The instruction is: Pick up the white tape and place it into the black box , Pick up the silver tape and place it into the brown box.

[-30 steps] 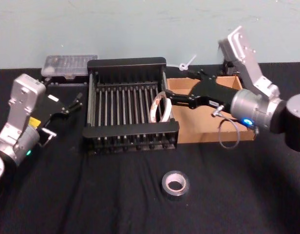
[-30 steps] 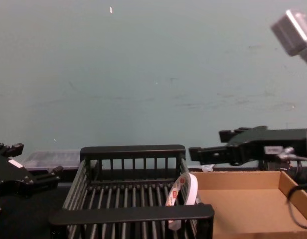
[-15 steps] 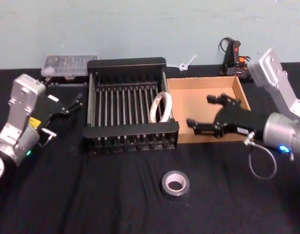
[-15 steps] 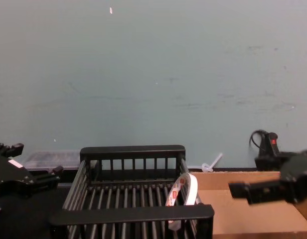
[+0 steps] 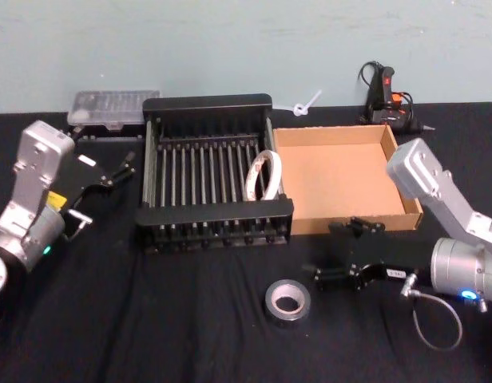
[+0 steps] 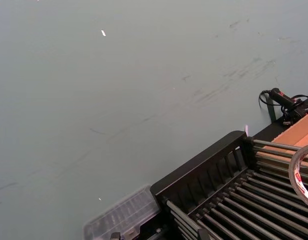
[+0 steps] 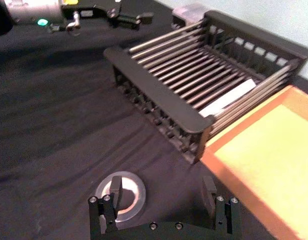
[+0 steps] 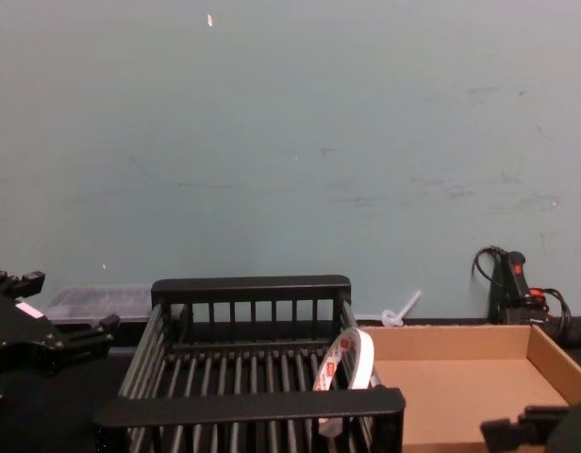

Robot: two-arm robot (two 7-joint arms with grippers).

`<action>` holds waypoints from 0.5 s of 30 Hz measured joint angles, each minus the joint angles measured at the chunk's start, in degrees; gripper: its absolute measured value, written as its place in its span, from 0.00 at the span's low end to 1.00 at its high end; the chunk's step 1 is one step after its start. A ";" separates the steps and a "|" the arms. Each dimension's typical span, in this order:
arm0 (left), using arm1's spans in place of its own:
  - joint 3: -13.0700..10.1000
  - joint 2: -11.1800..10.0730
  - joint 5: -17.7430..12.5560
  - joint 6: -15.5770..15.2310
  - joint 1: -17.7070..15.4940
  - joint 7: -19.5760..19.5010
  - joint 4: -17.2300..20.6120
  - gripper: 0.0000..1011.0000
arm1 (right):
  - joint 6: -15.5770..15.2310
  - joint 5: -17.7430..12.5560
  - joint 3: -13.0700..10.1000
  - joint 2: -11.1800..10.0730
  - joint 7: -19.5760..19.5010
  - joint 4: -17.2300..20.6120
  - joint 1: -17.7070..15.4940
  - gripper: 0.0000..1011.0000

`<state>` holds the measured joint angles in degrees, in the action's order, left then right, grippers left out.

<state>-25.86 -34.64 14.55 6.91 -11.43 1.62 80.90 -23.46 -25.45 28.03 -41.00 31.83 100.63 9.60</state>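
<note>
The white tape [image 5: 262,175] stands on edge inside the black box [image 5: 208,102], leaning on its right wall; it also appears as the white tape [image 8: 345,373] in the chest view and the white tape [image 6: 304,170] in the left wrist view. The silver tape [image 5: 287,300] lies flat on the black cloth in front of the black box. My right gripper [image 5: 324,251] is open, low over the cloth just right of the silver tape. In the right wrist view one finger [image 7: 115,187] overlaps the silver tape [image 7: 125,197]. The brown box [image 5: 342,171] sits right of the black box. My left gripper [image 5: 122,167] hangs open, left of the black box.
A clear plastic case [image 5: 114,104] lies behind the black box at the back left. A glue gun [image 5: 383,92] and a white zip tie [image 5: 306,104] sit by the wall behind the brown box. Black cloth covers the table.
My right gripper has pulled back from beside the white tape over the boxes and dropped to the front of the table beside the silver tape. The white tape stays in the black box. The left arm is still.
</note>
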 joint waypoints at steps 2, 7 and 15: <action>0.00 0.00 0.00 0.00 0.00 0.00 0.00 0.99 | -0.16 0.03 0.83 -0.19 0.27 -0.20 0.31 0.99; 0.00 0.00 0.00 0.00 0.00 0.00 0.00 0.99 | -0.36 0.22 2.59 -0.12 0.72 -0.84 1.13 0.99; 0.00 0.00 0.00 0.00 0.00 0.00 0.00 0.99 | -0.84 1.16 5.05 0.65 1.10 -2.34 2.77 0.99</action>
<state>-25.86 -34.64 14.55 6.91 -11.43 1.62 80.90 -24.30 -24.29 33.08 -40.35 32.93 98.30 12.38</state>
